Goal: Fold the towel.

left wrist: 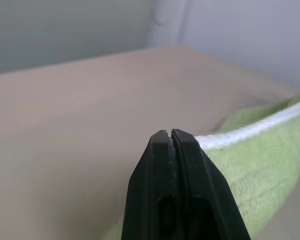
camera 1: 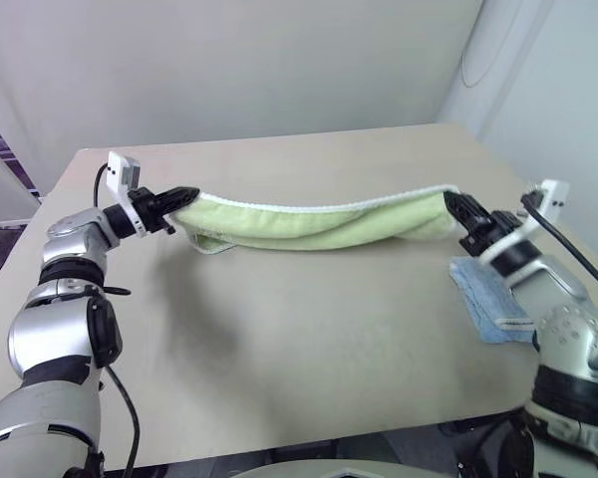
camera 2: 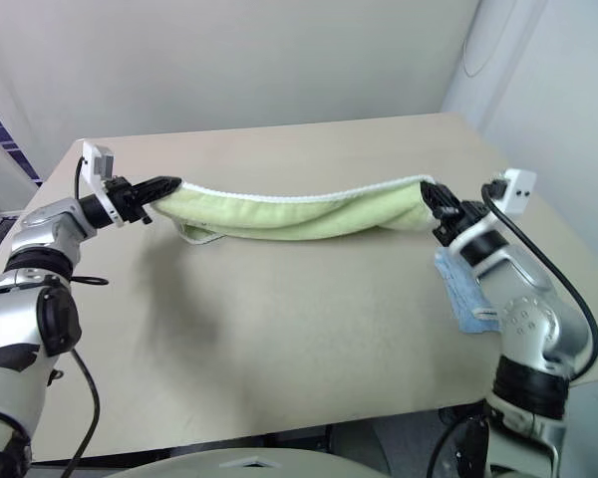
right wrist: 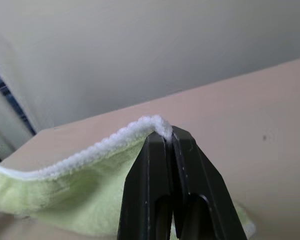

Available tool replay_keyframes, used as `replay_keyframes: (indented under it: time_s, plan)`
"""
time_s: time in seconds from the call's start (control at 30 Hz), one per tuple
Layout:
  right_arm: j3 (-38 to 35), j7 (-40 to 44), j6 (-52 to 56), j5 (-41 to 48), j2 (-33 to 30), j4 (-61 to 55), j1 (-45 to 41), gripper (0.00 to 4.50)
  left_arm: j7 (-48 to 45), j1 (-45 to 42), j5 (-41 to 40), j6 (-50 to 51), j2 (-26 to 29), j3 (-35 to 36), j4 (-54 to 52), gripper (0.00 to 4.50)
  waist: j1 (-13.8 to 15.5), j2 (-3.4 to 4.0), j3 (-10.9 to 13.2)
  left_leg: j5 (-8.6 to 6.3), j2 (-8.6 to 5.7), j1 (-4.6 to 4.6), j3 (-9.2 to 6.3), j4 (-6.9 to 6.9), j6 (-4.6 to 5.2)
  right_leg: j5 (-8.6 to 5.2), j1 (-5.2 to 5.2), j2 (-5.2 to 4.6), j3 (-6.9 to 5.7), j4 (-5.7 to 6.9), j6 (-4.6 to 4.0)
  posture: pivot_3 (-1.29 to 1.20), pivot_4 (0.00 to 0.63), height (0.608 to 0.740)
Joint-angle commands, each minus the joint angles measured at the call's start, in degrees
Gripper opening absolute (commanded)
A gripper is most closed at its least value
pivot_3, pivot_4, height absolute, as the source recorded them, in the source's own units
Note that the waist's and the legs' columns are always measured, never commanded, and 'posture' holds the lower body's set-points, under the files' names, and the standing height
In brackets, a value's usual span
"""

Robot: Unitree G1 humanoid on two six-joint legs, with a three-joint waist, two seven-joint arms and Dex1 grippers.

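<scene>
Item 1, table [camera 1: 309, 349]: beige.
Item 2, towel [camera 1: 309, 225]: green, hung slack above the table's far half, strung between my grippers.
Item 3, small blue towel [camera 1: 483, 299]: near right, under my right arm.
Item 4, left gripper [camera 1: 184, 195] and right gripper [camera 1: 452, 203]: each pinched one towel end.
Risk I judged: thin edge pinches could slip; the sagging middle could bunch on landing.

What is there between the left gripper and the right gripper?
The towel spans that stretch, pinched at its ends by the left gripper and right gripper, sagging above the table. Eye views show it.
</scene>
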Motion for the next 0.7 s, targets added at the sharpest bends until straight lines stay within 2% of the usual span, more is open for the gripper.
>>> replay_keyframes:
  time_s: [0.03, 0.3, 0.47, 0.7]
  plan:
    - [-1.68, 0.57, 2.44, 5.36, -1.36, -8.02, 5.93, 0.0, -7.22, 3.21, -0.3, 3.92, 2.46, -1.55, -5.27, 0.05, 0.11, 0.0, 0.0, 0.0, 0.0, 0.03, 0.0, 0.0, 0.01, 0.0, 0.04, -0.01, 0.0, 0.0, 0.0, 0.0, 0.0, 0.74]
    - [-5.62, 2.65, 3.45, 15.83, -3.24, -18.68, 24.01, 0.0, -15.3, 15.66, -2.79, 13.91, 6.47, -5.17, -21.68, 0.05, 0.56, -0.19, -0.1, 0.0, 0.02, 0.2, -0.02, 0.02, 0.02, 0.01, 0.27, -0.04, -0.01, -0.08, 0.01, 0.0, 0.0, 0.74]
    - [-9.34, 7.14, 3.69, 23.23, -6.51, -21.89, 33.96, 0.0, -15.36, 25.99, -9.67, 21.0, 12.15, -10.25, -36.78, 0.05, 0.41, -0.24, -0.11, -0.01, 0.08, 0.8, -0.01, -0.05, 0.03, 0.0, 0.86, -0.13, 0.05, -0.2, 0.01, 0.0, 0.0, 0.74]
    - [-7.97, 13.1, 1.59, 22.86, -7.4, -25.06, 46.06, 0.0, -15.36, 34.29, -14.07, 22.69, 19.85, -15.9, -44.25, 0.05, 0.59, -0.27, -0.14, -0.01, 0.2, 0.82, 0.02, -0.08, 0.02, -0.11, 0.94, -0.2, 0.05, -0.4, -0.33, 0.0, 0.0, 0.74]
